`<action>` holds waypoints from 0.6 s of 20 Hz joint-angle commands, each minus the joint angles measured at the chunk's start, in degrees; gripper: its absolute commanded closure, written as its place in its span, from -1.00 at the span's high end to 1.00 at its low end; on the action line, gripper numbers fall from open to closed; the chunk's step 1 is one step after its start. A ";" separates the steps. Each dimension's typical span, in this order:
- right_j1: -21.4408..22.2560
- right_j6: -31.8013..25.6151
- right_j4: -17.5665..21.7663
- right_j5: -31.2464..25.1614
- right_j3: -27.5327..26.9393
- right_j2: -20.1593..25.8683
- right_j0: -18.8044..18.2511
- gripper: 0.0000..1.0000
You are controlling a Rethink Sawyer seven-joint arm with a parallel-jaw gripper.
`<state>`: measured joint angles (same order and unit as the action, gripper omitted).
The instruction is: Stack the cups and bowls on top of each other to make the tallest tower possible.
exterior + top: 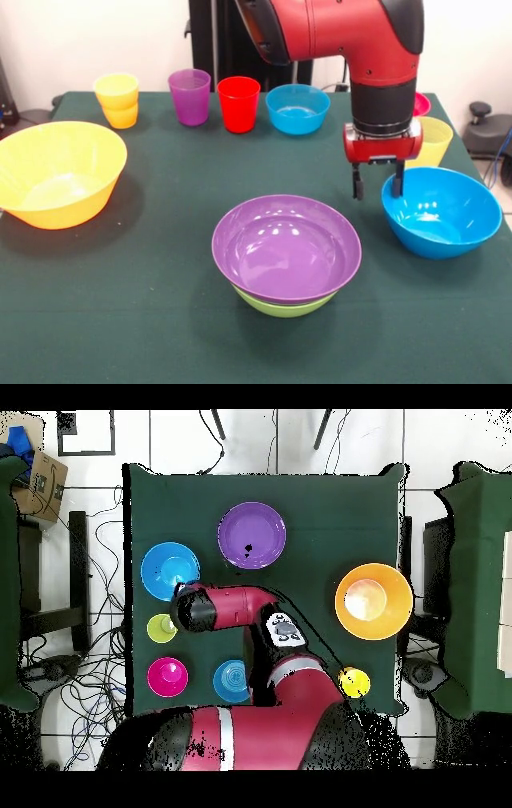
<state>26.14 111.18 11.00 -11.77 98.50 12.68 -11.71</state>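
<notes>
Showing only in front view, green bowl (pixel 284 305) underlies purple bowl (pixel 286 248).

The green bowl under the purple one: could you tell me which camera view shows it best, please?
The front view shows it best: the green bowl peeks out as a curved strip beneath the purple bowl nested in it. In the overhead view, the purple bowl covers it completely, so no green is visible there.

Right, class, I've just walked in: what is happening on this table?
A red and black robot arm holds its gripper, open, over the left rim of the large glossy blue plastic bowl. The large purple plastic bowl already sits nested in the green bowl. The wide orange bowl stands apart.
</notes>
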 commanded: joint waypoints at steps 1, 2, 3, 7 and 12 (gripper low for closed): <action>-8.34 -0.80 4.59 0.88 -7.26 2.72 2.69 1.00; -9.00 -0.42 4.59 1.28 -8.01 2.37 3.23 1.00; -9.49 -0.14 4.54 1.44 -8.62 2.22 3.61 1.00; -9.83 0.82 3.89 0.71 -10.22 1.61 5.04 1.00; -10.02 1.74 3.40 2.34 -10.34 2.16 4.87 1.00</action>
<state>21.74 111.18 11.61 -11.73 93.86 11.86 -8.38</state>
